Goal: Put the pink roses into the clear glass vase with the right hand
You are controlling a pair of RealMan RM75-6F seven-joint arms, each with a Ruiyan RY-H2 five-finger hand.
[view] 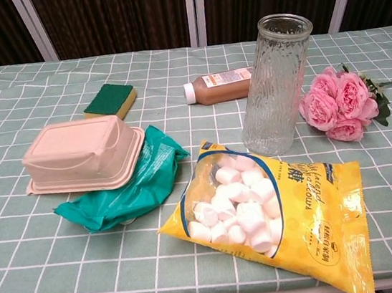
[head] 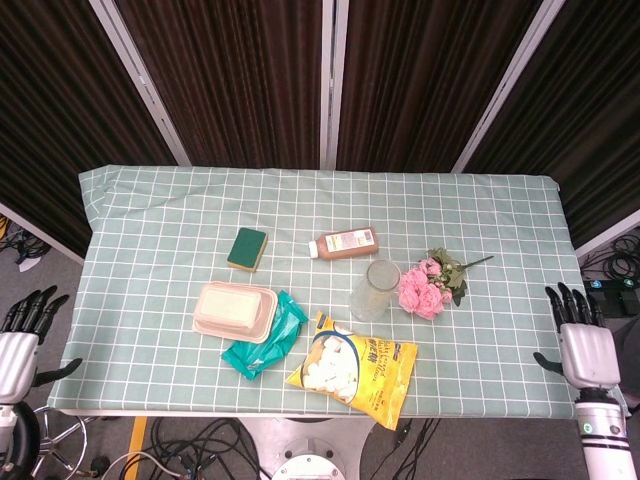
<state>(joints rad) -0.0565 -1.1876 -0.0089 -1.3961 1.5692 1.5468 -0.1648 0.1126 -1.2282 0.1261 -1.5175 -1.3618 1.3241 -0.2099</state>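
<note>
The pink roses [head: 424, 287] lie flat on the checked cloth, right of the clear glass vase [head: 375, 290], their green stem pointing to the far right. In the chest view the roses [view: 341, 105] lie just right of the upright, empty vase [view: 275, 82]. My right hand [head: 582, 347] hangs off the table's right front corner, fingers spread, holding nothing, well right of the roses. Beyond the table's left front corner my left hand [head: 22, 330] is also open and empty. Neither hand shows in the chest view.
A yellow marshmallow bag [head: 355, 369] lies in front of the vase. A beige lidded box [head: 234, 309] rests on a teal bag [head: 266, 335] to the left. A brown bottle [head: 344, 243] lies on its side behind the vase, a green sponge [head: 247, 248] further left.
</note>
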